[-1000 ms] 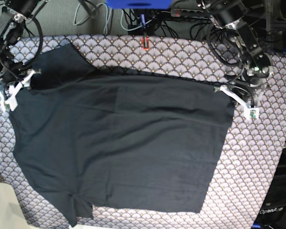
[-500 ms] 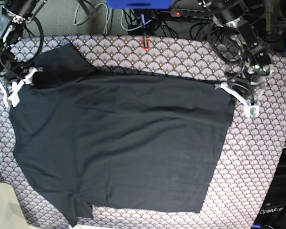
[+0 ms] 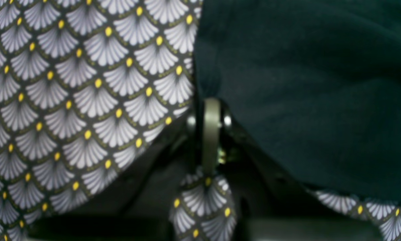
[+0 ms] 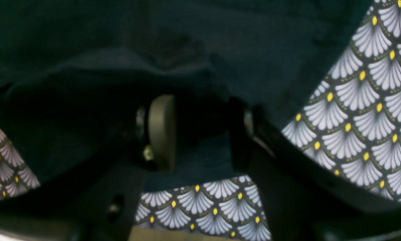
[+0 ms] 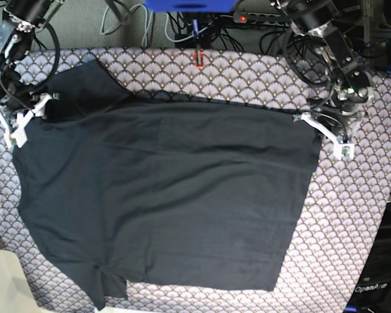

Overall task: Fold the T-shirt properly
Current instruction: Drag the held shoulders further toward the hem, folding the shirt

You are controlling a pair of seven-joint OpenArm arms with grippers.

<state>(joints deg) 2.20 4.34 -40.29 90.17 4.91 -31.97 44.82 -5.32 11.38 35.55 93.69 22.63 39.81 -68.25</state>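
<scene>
Change over the last second was small: the right gripper (image 5: 23, 117) had shifted slightly down and toward the desk's far left corner, and the T-shirt (image 5: 169, 195) shoulder beside it had drawn tauter. The left gripper (image 5: 319, 125) had held its place at the shirt's far right corner. The body of the shirt had not moved; it lay flat across the middle of the desk (image 5: 352, 215), one sleeve at the far left, another at the near left edge. Judged from this, folding had not begun and the arms were only taking up the far edge.

Left fingers (image 3: 211, 134) were closed, pinching shirt fabric. Right fingers (image 4: 161, 130) stood apart with cloth bunched between them; whether they gripped it could not be told.

The fingers in both wrist views were blurred. The base view cut off both arms.
</scene>
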